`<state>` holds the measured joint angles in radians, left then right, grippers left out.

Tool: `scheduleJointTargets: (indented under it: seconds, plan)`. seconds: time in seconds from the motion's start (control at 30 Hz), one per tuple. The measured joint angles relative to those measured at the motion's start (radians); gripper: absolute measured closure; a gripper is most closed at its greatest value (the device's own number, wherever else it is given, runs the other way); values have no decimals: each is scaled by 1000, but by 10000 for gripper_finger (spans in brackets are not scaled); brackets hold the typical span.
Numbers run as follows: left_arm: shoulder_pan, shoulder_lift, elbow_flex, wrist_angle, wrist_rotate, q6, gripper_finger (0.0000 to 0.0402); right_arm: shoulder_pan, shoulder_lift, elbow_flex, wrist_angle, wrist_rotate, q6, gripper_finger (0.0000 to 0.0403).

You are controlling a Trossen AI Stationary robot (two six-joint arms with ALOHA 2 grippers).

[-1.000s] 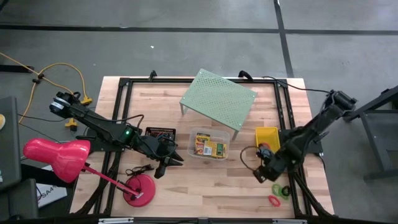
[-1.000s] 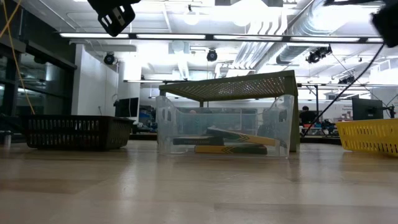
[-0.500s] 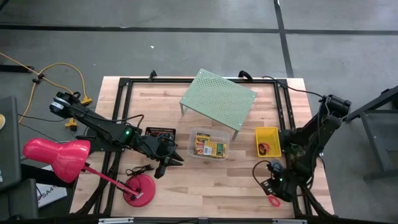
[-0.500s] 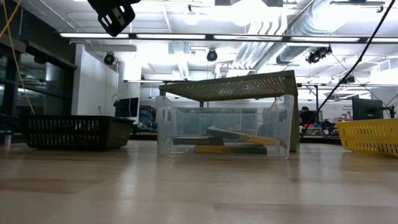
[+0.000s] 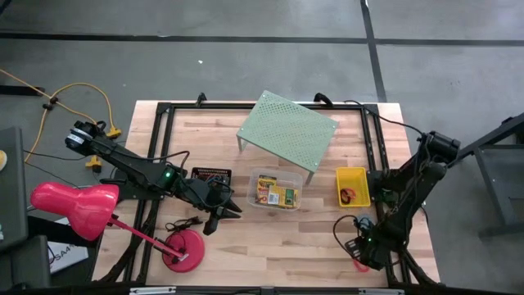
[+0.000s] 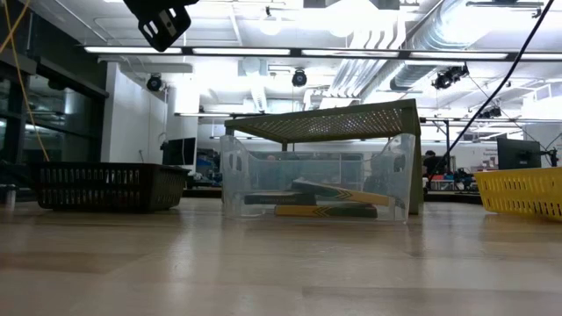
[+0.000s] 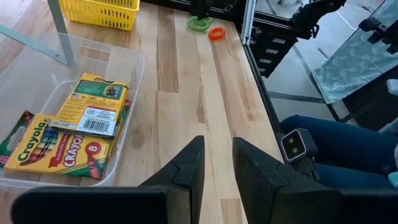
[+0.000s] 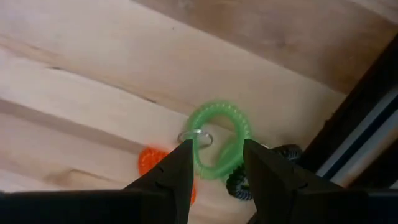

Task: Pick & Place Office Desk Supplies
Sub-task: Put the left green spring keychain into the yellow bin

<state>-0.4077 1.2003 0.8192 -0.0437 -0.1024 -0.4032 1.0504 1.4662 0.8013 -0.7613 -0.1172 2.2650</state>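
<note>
Item: 1 green coiled plastic ring (image 8: 219, 142), lying on the wooden table (image 5: 319, 233) at its right front corner, is framed between the parted fingers of the right gripper (image 8: 214, 163), beside 1 orange coiled ring (image 8: 163, 166) and 1 black coiled ring (image 8: 239, 183). Since 1 second ago, the right gripper has been carried from beside the yellow plastic basket (image 5: 351, 175) down to that corner. Its fingers are spread and nothing is gripped; the left gripper (image 7: 216, 167), slightly parted and empty, is kept near the clear plastic tub (image 5: 276, 191) of crayon boxes.

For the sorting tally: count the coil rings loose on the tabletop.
At least 4: a green ring below the right gripper, with another ring, an orange ring and a black ring beside it. The right arm may hide more.
</note>
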Motion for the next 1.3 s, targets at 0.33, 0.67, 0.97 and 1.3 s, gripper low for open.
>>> scheduleJointTargets:
  seconds: [0.33,0.67,0.97,1.3]
  plan:
    - [0,0,0,0,0,0,324,0,46,0,-45,-20,-59,275]
    - [0,0,0,0,0,0,324,0,82,0,-30,10,-232,275]
    - [0,0,0,0,0,0,324,0,82,0,-28,36,-406,275]
    - [0,0,0,0,0,0,324,33,82,0,-28,36,-456,275]
